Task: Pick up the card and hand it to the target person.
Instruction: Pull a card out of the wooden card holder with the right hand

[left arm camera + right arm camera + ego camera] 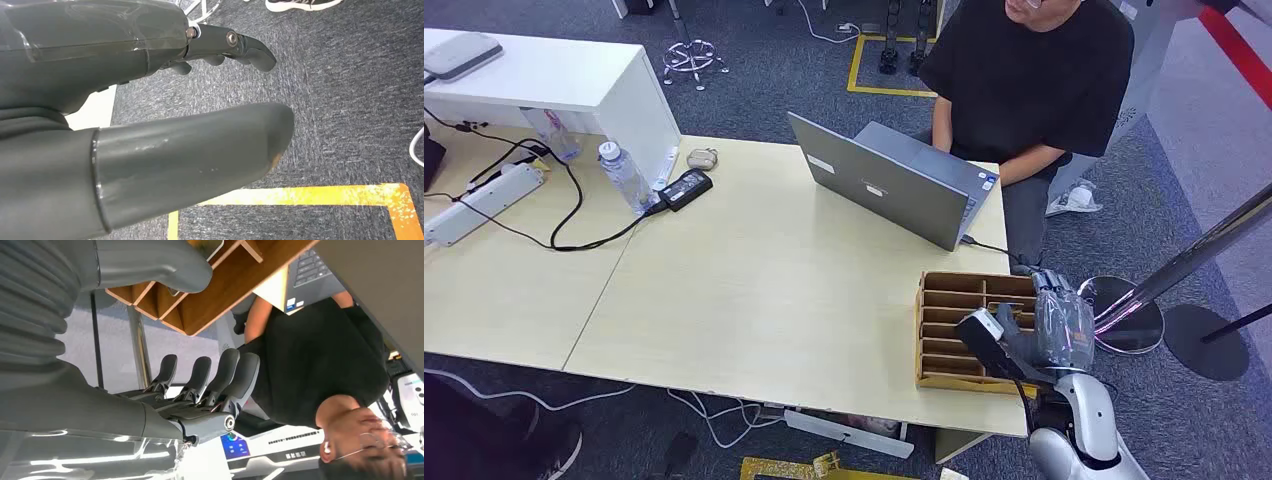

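Right hand at the card rack, nothing held yet

The right hand [1060, 325] hovers over the wooden rack [944, 335] at the near corner of the surface [774, 290], fingers [220, 375] apart and empty; the left hand [150, 100] hangs over the carpet, empty too. A pale card edge [212, 247] seems to sit in one slot, though I cannot be sure. It is probably thin, light, stiff and slick, so pinch its exposed edge between thumb [165, 262] and finger.
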